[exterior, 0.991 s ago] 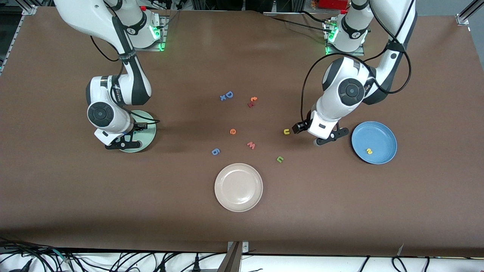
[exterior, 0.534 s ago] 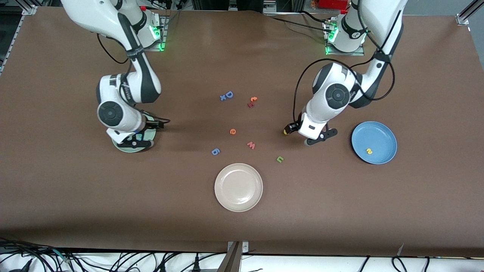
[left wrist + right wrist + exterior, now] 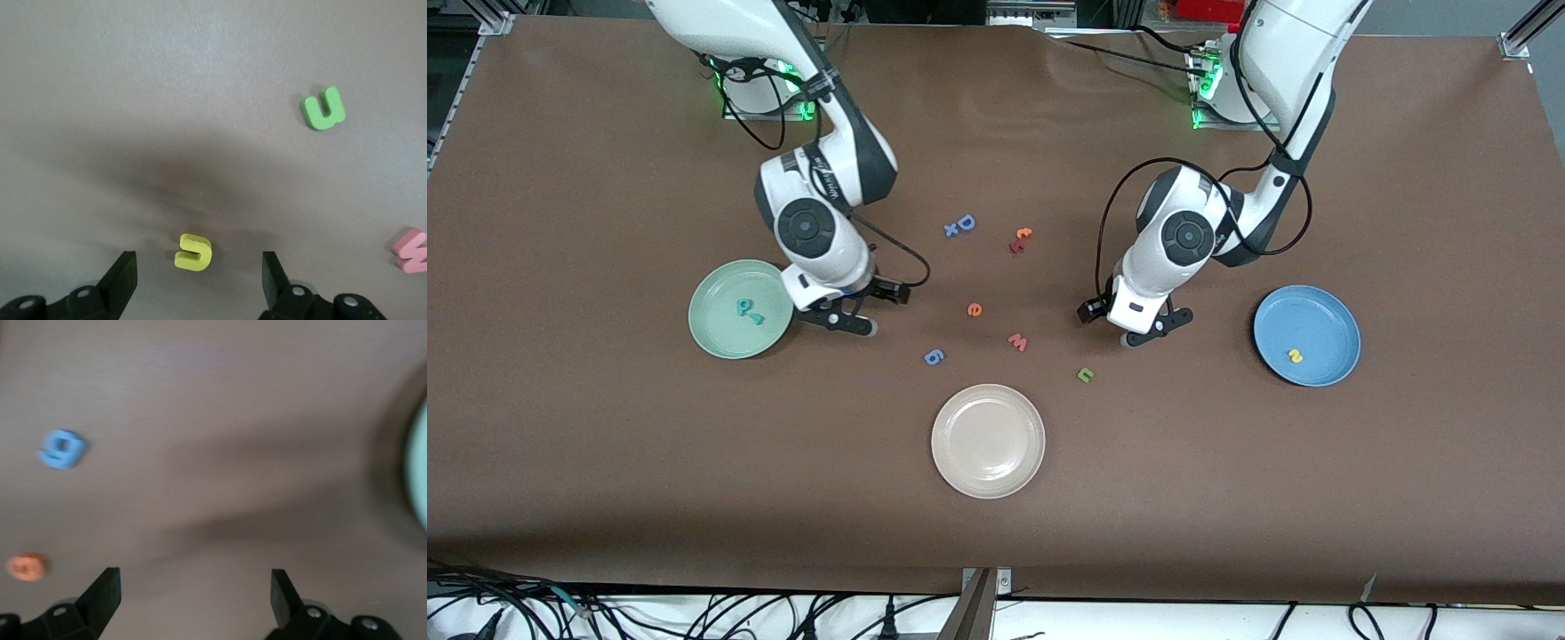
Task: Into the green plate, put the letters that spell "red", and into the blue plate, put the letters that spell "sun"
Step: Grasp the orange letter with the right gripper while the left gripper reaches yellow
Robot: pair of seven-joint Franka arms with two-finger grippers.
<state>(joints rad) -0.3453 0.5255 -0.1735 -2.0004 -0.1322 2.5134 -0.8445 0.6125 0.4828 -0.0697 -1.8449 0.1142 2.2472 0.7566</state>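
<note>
Half done, you could say: two teal letters (image 3: 749,308) lie in the green plate (image 3: 711,329) and one yellow s (image 3: 1296,356) in the blue plate (image 3: 1334,311). Three remain mid-table: orange e (image 3: 975,309), green n (image 3: 1085,375), and yellow u (image 3: 193,252) between the left gripper (image 3: 199,279)'s wide jaws. Your right gripper (image 3: 193,593), wide and empty, hangs beside the green plate.

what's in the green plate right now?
Two teal letters lie side by side in the green plate. The orange "e" is on the table, not in it. Nothing covers the plate.
</note>
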